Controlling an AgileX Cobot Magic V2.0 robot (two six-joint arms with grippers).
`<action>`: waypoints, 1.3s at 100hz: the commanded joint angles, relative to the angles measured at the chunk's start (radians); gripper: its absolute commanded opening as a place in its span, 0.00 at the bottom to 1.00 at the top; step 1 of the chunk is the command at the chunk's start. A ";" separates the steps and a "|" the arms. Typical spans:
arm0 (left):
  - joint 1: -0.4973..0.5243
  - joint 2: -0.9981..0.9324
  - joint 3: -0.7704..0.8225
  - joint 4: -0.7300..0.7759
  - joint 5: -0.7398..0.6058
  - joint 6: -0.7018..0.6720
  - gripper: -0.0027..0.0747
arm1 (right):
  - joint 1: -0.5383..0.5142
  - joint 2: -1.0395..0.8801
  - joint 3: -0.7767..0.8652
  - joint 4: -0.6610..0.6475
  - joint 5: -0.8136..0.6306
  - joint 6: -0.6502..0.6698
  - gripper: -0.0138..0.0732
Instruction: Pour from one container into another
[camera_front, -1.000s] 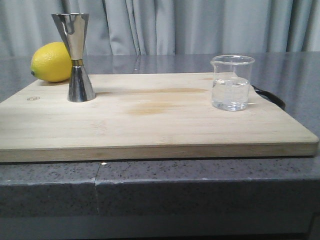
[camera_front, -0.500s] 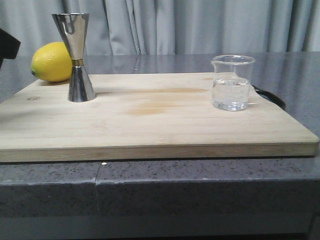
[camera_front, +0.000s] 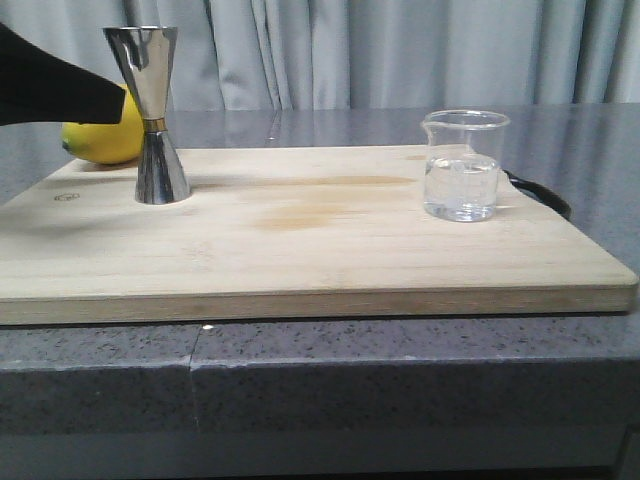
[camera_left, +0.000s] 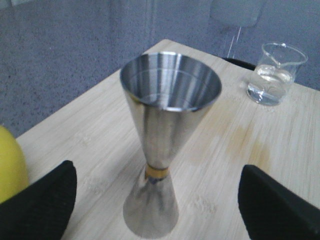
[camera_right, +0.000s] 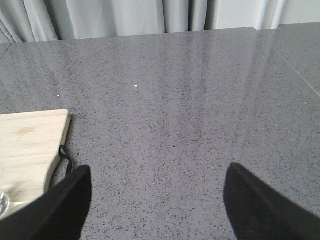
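left gripper (camera_left: 157, 200) spread wide, just short of steel jigger (camera_left: 167, 140); centre on gold waist before clamping. right gripper (camera_right: 157, 200) spread, empty, away from beaker (camera_front: 462, 165).

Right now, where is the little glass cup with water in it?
In the front view, the glass beaker stands upright on the right side of the wooden cutting board, far across from the steel jigger and lemon on the left.

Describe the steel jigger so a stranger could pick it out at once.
Find the wooden cutting board on the grey counter. Near its far left corner, right in front of a lemon, stands the jigger: a mirror-polished steel hourglass with a thin gold waistband, unlike the clear glass beaker at the board's right.
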 joint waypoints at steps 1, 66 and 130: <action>-0.039 -0.002 -0.027 -0.147 0.051 0.095 0.82 | -0.008 0.012 -0.034 -0.013 -0.080 -0.002 0.73; -0.106 0.093 -0.047 -0.237 0.089 0.173 0.61 | -0.008 0.012 -0.034 -0.013 -0.080 -0.002 0.73; -0.106 0.093 -0.079 -0.237 0.194 0.168 0.27 | -0.008 0.012 -0.034 -0.013 -0.080 -0.002 0.73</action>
